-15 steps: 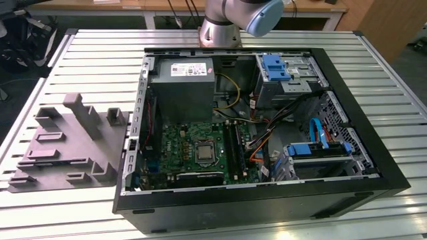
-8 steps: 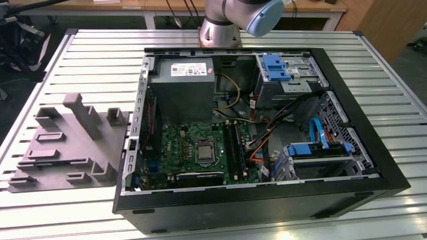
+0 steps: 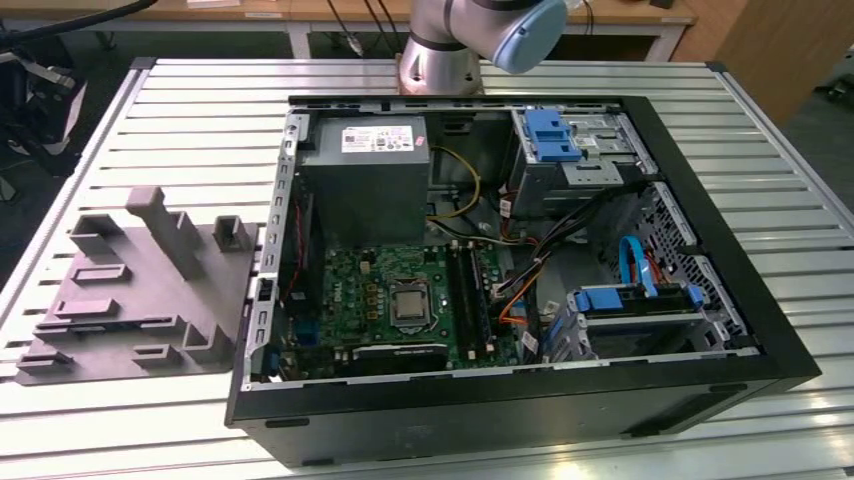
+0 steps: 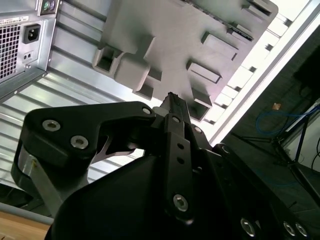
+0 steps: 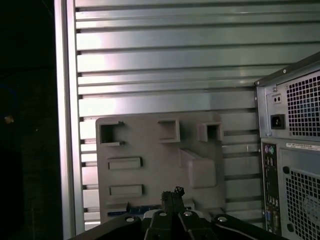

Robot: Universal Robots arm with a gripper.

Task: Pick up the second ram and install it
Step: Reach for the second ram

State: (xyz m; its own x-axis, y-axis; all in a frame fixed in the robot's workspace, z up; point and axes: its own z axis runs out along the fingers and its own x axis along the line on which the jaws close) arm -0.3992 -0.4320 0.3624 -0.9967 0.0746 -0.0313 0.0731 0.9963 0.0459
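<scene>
Within grey tray (image 5: 150, 172) (slotted), second ram (image 5: 122, 211).

Claw (image 5: 172, 193), tips together, above a grey moulded tray (image 5: 150, 150) on the slatted worktop (image 5: 165, 65), computer case (image 5: 295, 150) beside.

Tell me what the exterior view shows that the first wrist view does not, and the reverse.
Exterior view, not first wrist view: motherboard, power supply and blue drive bracket. First wrist view, not exterior: the pincer, shut, and the rear power socket. Both: the gray fixture, the slatted table, the computer case.
</scene>
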